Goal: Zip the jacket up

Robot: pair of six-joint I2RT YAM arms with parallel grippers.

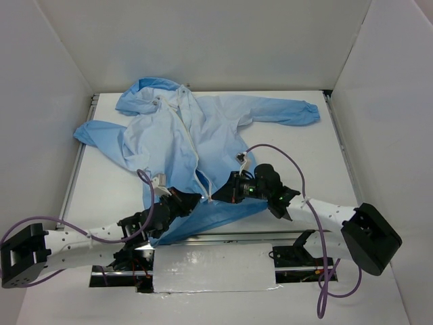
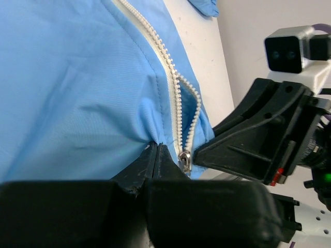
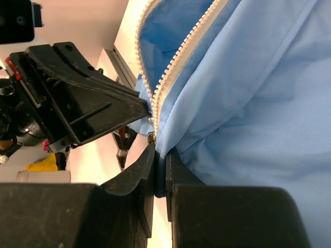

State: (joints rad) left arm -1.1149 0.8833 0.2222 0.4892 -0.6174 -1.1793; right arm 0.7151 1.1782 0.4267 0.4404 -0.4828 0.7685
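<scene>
Top external: jacket (image 1: 216, 128), light blue and hooded, lies flat on the white tabletop (image 1: 304, 162), hood at the far left, sleeves spread, hem at the near edge between the arms. Zipper (image 1: 191, 145): white, running from hood to hem. In the left wrist view the slider (image 2: 183, 159) sits at the very bottom, the two tooth rows parting above it. Left claw (image 1: 191, 200): pressed together, pinching jacket fabric at the hem just left of the slider. Right claw (image 1: 220, 193): pressed together, pinching fabric just right of the slider; whether it also catches the pull tab cannot be told. Risk, as judged: the thin cloth may slip from either pinch, or loose fabric may be drawn into the slider and jam it. With the claws nearly touching, a pull could knock one against the other.
</scene>
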